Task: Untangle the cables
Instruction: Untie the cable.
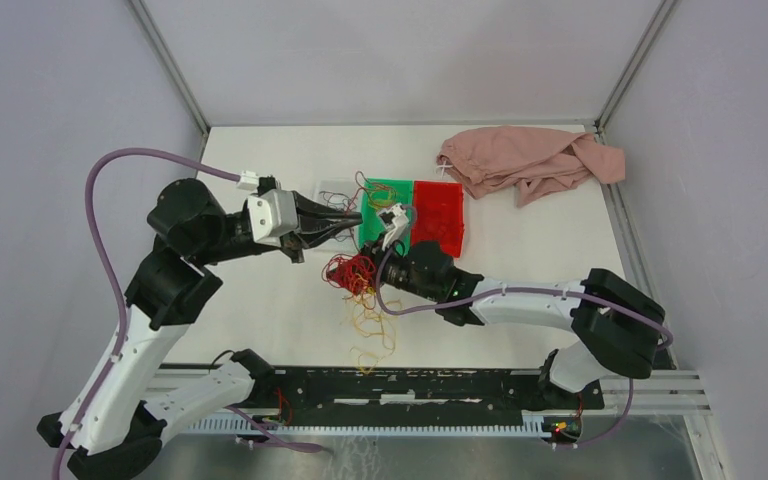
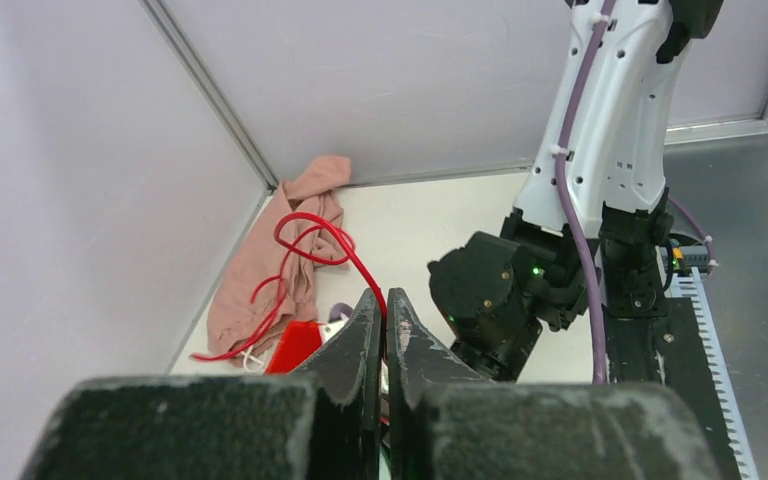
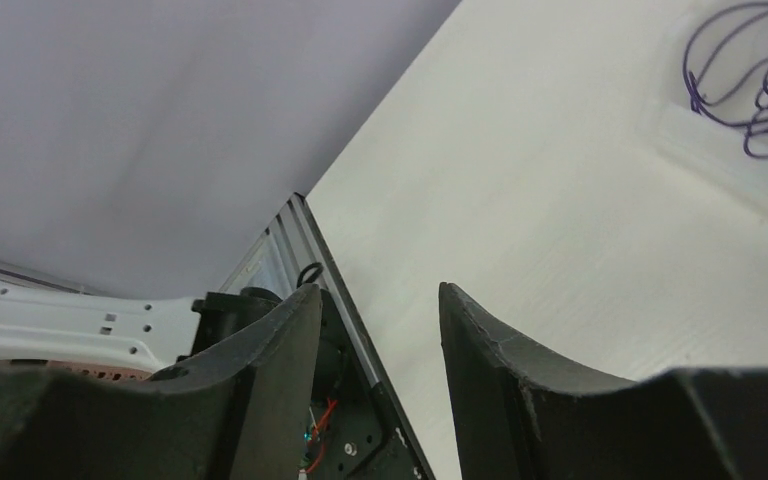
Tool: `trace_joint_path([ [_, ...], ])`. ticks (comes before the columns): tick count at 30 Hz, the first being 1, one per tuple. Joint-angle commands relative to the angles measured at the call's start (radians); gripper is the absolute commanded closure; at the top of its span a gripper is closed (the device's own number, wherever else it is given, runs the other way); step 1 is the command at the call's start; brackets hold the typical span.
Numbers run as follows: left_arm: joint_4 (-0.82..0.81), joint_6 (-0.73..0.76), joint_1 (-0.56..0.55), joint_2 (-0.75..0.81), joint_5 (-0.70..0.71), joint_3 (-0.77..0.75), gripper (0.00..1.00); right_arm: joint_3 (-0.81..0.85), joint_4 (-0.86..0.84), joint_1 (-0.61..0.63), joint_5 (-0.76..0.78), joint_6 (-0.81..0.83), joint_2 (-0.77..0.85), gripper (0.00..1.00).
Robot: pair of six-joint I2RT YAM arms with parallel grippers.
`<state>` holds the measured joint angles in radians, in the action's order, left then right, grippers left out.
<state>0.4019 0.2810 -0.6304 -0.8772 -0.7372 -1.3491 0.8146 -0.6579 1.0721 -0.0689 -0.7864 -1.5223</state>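
Observation:
The cables hang over mid-table: a red tangle (image 1: 352, 272) with loose yellow-orange strands (image 1: 370, 328) trailing toward the near edge. My left gripper (image 1: 342, 226) reaches in from the left, just behind the tangle. In the left wrist view it (image 2: 384, 300) is shut on a red cable (image 2: 312, 240), which loops up from the fingertips in front of the cloth. My right gripper (image 1: 382, 264) comes from the right and has its fingers under the tangle. Seen from the right wrist, it (image 3: 375, 292) is open with only bare table between its fingers. Dark purple cables (image 3: 750, 95) lie at that view's top right.
A green tray (image 1: 385, 212) and a red tray (image 1: 440, 215) sit side by side behind the tangle, with a clear tray (image 1: 332, 192) of dark strands to their left. A pink cloth (image 1: 528, 160) is bunched at the far right corner. A black rail (image 1: 410, 385) borders the near edge.

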Motion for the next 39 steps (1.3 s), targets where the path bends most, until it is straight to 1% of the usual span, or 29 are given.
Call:
trace_joint_path([
  [1, -0.045, 0.023, -0.002, -0.005, -0.001, -0.060, 0.97, -0.082, -0.094, 0.010, 0.078, -0.026, 0.004, 0.47],
  [3, -0.028, 0.033, -0.002, 0.001, -0.002, -0.052, 0.97, -0.122, -0.103, 0.010, 0.110, -0.018, 0.044, 0.46],
  [9, -0.012, 0.035, -0.002, 0.048, 0.003, 0.036, 0.97, -0.136, 0.048, 0.002, 0.180, 0.095, 0.264, 0.37],
  [13, -0.011, 0.035, -0.002, 0.069, 0.008, 0.078, 0.97, -0.131, 0.139, 0.002, 0.208, 0.158, 0.388, 0.34],
  [16, -0.011, 0.038, -0.002, 0.071, 0.010, 0.089, 0.97, -0.135, 0.182, 0.002, 0.216, 0.192, 0.451, 0.33],
  [24, -0.016, 0.046, -0.002, 0.062, 0.015, 0.081, 0.97, -0.137, 0.208, 0.002, 0.136, 0.187, 0.511, 0.33],
  [30, -0.015, 0.048, -0.001, 0.066, 0.020, 0.080, 0.97, -0.167, 0.204, 0.002, 0.127, 0.173, 0.574, 0.32],
  [36, -0.015, 0.057, -0.001, 0.063, 0.021, 0.084, 0.97, -0.167, 0.198, 0.002, 0.121, 0.172, 0.593, 0.32],
  [39, -0.015, 0.059, -0.002, 0.065, 0.022, 0.087, 0.97, -0.161, 0.170, 0.002, 0.084, 0.163, 0.584, 0.32],
])
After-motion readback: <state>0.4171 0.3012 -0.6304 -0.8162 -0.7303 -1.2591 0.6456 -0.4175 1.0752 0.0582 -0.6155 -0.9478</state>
